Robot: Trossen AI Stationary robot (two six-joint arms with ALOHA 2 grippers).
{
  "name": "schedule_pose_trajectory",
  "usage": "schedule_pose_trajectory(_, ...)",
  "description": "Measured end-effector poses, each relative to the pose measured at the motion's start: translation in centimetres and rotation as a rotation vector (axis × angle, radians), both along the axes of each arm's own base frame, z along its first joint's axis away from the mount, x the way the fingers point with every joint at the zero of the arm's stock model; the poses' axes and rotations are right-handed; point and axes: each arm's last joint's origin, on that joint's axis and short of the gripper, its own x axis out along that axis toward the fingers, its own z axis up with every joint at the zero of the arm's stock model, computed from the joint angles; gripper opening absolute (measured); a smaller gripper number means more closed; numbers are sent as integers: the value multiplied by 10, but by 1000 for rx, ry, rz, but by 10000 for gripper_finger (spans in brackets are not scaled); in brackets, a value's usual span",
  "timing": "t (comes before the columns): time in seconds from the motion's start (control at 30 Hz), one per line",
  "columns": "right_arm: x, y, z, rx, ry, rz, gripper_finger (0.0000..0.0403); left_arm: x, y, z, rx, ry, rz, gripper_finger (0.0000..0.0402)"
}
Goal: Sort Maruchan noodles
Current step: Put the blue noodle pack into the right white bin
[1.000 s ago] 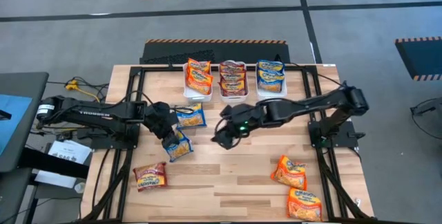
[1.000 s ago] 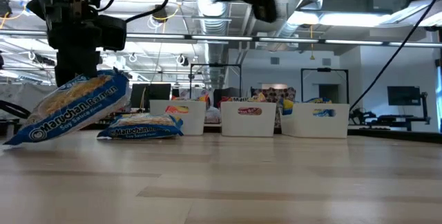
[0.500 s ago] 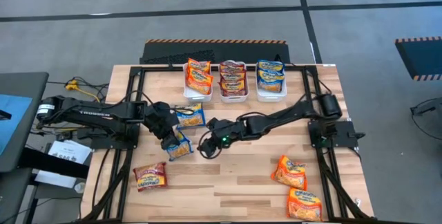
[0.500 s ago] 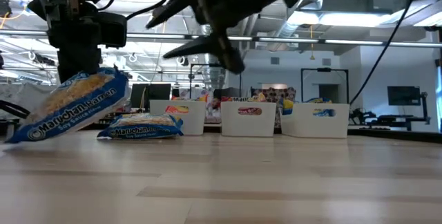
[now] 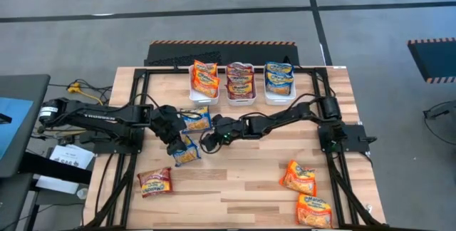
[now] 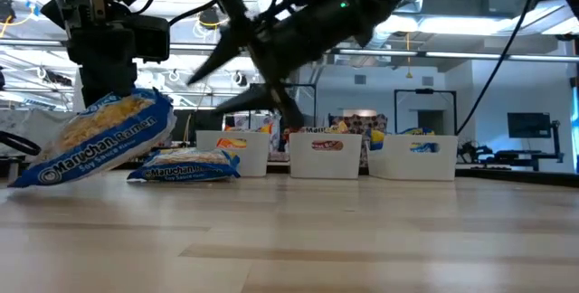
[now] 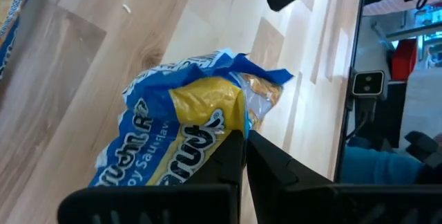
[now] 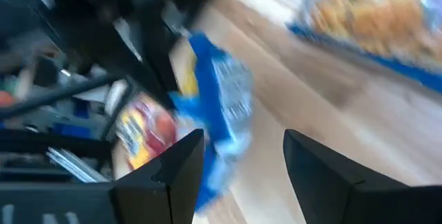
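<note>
My left gripper (image 5: 175,137) is shut on a blue Maruchan packet (image 5: 185,150), which also shows in the low view (image 6: 95,139) and in the left wrist view (image 7: 186,131). A second blue packet (image 5: 196,119) lies flat just beyond it. My right gripper (image 5: 206,142) is open and hovers right beside the held packet, its fingers spread in the right wrist view (image 8: 242,165). A red packet (image 5: 154,182) lies near the left front. Two orange packets (image 5: 299,177) (image 5: 313,211) lie at the right front. My left gripper pinches the blue packet between its two fingers at one edge (image 7: 238,117), coming from above and pointing down. The packet hangs tilted below the fingers. Its low corner (image 6: 16,182) is at table level; whether it touches the wood I cannot tell.
Three white bins (image 5: 204,92) (image 5: 240,97) (image 5: 279,95) stand in a row at the far edge, holding orange, red and blue packets. A black frame (image 5: 142,81) borders the table. Bare wood (image 5: 242,174) lies in the middle front.
My right arm has swung from the table's middle toward the left and come lower, ending next to the blue packet that my left gripper holds. The left gripper and its packet have stayed where they were.
</note>
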Motion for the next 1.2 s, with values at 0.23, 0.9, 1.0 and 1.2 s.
schedule_pose_trajectory(0.23, 11, -4, -16, 9, -74, -3, 223, 2, 0, 0, 2, -9, 0, 0)
schedule_pose_trajectory(0.9, 14, -2, -12, 7, -91, 31, 223, 7, 2, 5, 41, -87, 33, 0)
schedule_pose_trajectory(1.0, 14, -2, -12, 7, -91, 31, 223, 8, 2, 6, 51, -105, 43, 0)
schedule_pose_trajectory(1.2, 14, -2, -12, 30, -89, 30, 223, 10, 3, 8, 66, -131, 60, 0)
